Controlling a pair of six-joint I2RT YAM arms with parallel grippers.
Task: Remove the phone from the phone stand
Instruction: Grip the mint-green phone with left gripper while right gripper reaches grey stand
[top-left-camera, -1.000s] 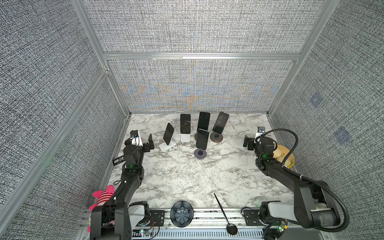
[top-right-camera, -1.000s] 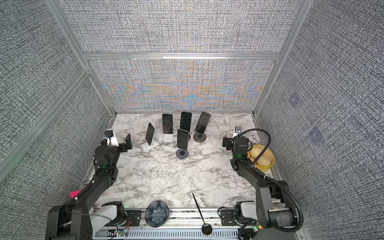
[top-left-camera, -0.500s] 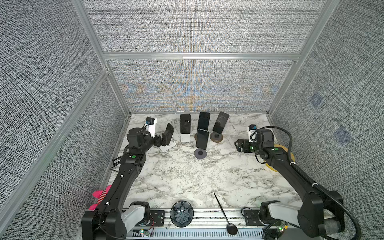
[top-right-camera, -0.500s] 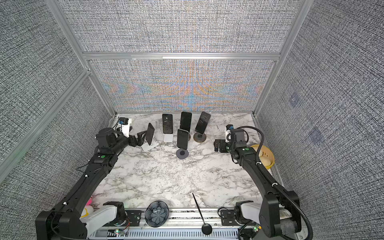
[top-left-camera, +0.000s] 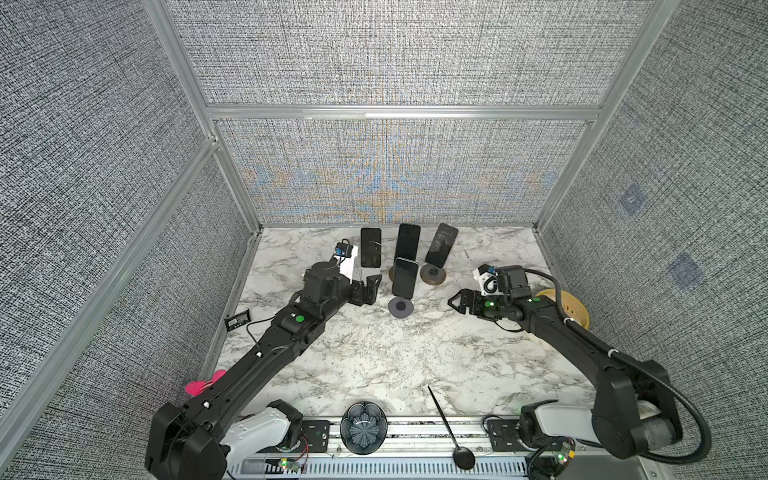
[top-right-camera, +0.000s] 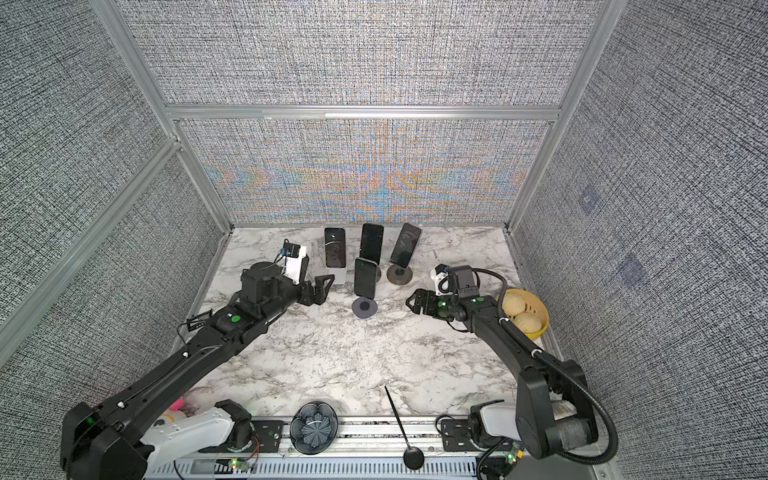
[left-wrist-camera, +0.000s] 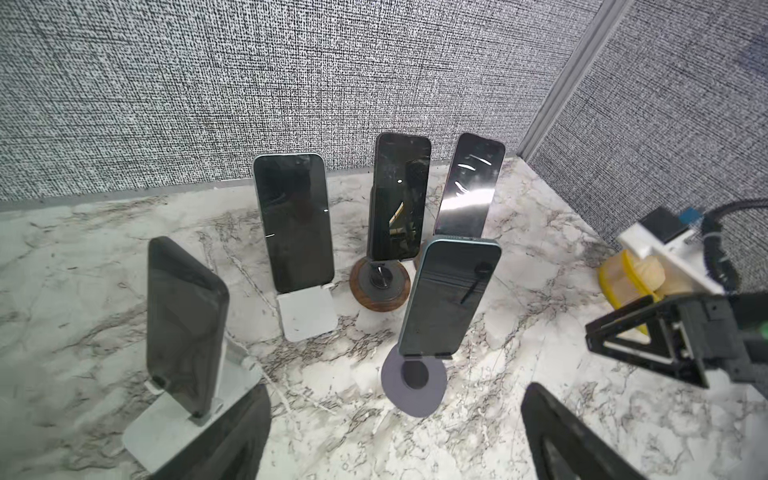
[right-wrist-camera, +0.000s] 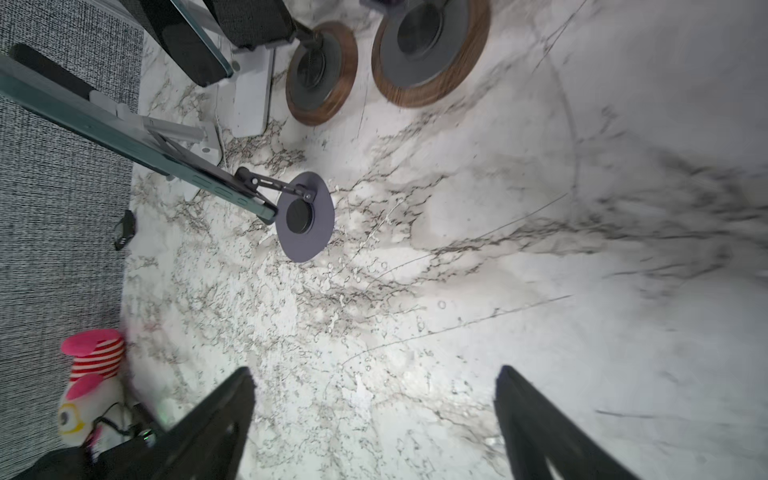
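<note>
Front and centre we have the teal phone (top-left-camera: 405, 277), propped upright and leaning back on its grey stand (top-left-camera: 400, 308). It sits right between our two end effectors, and neither one has hold of it. The left end effector (top-left-camera: 373, 291) sits just beside the phone's near edge, jaws spread wide and empty. Opposite, the right end effector (top-left-camera: 455, 302) hovers near the other edge, a little further off. Its jaws are also well apart in the right wrist view, with only bare counter (right-wrist-camera: 457, 270) between them.

So we call this the approach: both arms are poised either side of the front phone, and the grasp is not yet made. We can't be certain which phone is meant, but this is the one both end effectors face.

What does the next move call for? We reckon one end effector has to bracket the phone's long edges above the cradle lip, close, then lift it up and clear. The other could pin the grey stand's round foot, so that the light stand doesn't come along with it.

Watch the left side too. A second phone (left-wrist-camera: 183, 324) on a white stand (left-wrist-camera: 162, 428) stands just beside the left end effector, so any sideways swing there risks a knock.
</note>
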